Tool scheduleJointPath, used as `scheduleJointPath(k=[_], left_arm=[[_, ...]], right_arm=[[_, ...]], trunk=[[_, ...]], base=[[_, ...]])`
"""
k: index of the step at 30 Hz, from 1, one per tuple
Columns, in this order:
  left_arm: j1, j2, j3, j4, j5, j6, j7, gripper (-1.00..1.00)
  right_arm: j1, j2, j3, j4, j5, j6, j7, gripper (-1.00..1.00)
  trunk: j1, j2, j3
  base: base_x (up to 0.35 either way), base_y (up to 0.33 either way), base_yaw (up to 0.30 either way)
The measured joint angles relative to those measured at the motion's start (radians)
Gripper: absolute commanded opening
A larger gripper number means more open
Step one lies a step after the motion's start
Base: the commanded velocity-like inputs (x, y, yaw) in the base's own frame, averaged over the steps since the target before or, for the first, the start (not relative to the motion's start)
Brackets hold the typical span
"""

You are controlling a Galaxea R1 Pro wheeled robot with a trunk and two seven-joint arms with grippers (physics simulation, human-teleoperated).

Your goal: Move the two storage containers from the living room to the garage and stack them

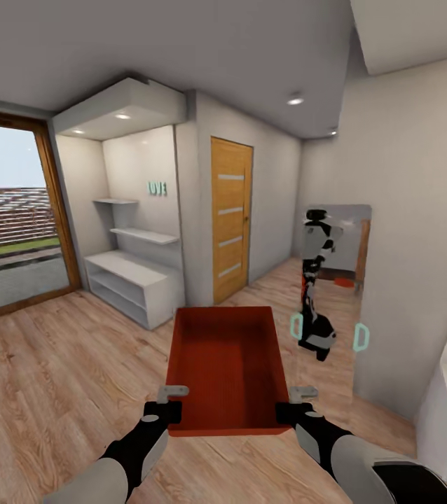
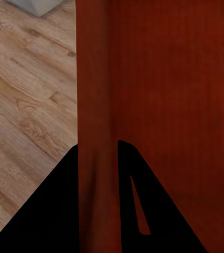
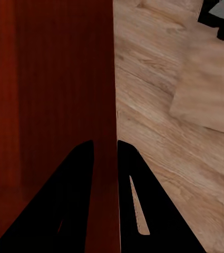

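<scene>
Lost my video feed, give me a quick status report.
Left gripper and right gripper clamp the storage container's side walls. Container lifted over wood floor. Mirror ahead right.

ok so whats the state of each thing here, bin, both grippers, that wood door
storage container: empty, upright, held off the wood floor by both walls
left gripper: shut on the container's left wall
right gripper: shut on the container's right wall
orange-wood door: closed
</scene>
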Motion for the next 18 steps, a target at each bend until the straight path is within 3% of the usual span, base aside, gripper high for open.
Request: scheduleJointPath(k=[18], left_arm=[[0.000,0.000,0.000,0.000,0.000,0.000,0.001,-1.00]], right_arm=[[0.000,0.000,0.000,0.000,0.000,0.000,0.000,-1.00]], trunk=[[0.000,0.000,0.000]], base=[[0.322,0.000,0.267]])
